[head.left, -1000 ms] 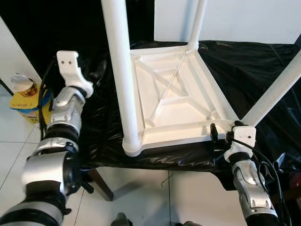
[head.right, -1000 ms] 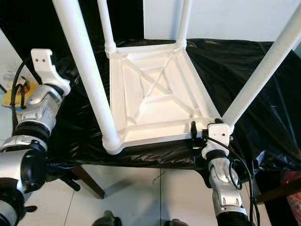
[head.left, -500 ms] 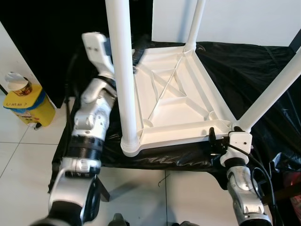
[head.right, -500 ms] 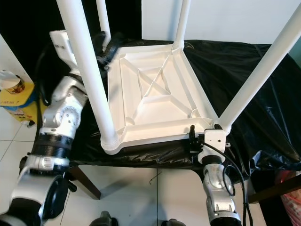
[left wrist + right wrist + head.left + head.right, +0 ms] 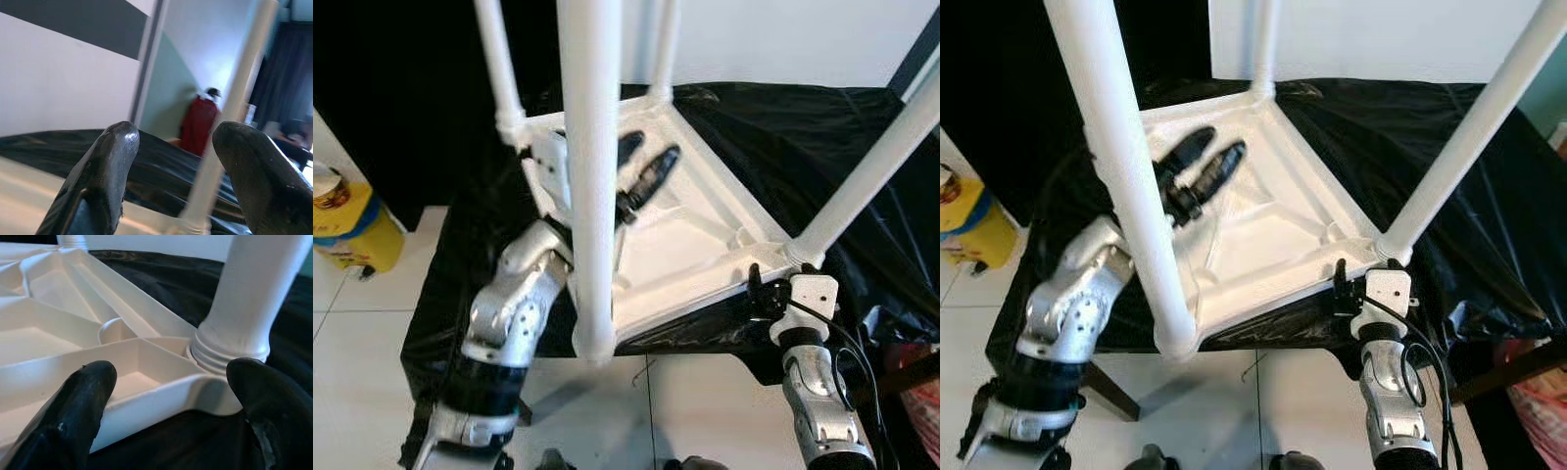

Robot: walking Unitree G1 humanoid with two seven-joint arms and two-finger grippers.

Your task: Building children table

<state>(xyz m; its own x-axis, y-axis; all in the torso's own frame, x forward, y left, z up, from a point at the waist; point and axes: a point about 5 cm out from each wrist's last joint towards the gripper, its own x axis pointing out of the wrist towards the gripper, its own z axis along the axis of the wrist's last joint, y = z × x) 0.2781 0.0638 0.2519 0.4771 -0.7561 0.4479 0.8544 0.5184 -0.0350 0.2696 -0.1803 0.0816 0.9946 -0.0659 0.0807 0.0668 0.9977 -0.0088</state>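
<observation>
The white children's table (image 5: 705,235) lies upside down on a black-covered surface, its legs pointing up. The near-left leg (image 5: 590,147) rises in front of my left arm. Behind it my left gripper (image 5: 651,152) hovers open over the ribbed underside with nothing between its fingers (image 5: 105,161). My right gripper (image 5: 773,289) is open at the near-right corner, just below the near-right leg (image 5: 871,166). In the right wrist view its fingers (image 5: 83,406) stand wide on either side of the corner rim, beside the threaded leg socket (image 5: 230,352).
A black cloth (image 5: 783,127) covers the support under the table and hangs over its edges. A yellow container (image 5: 342,220) stands on the tiled floor at the left. Something red (image 5: 920,392) sits low at the right.
My left arm has swung in from outside the table's left side to above its underside. The right gripper has stayed at the near-right corner. The camera has shifted a little.
</observation>
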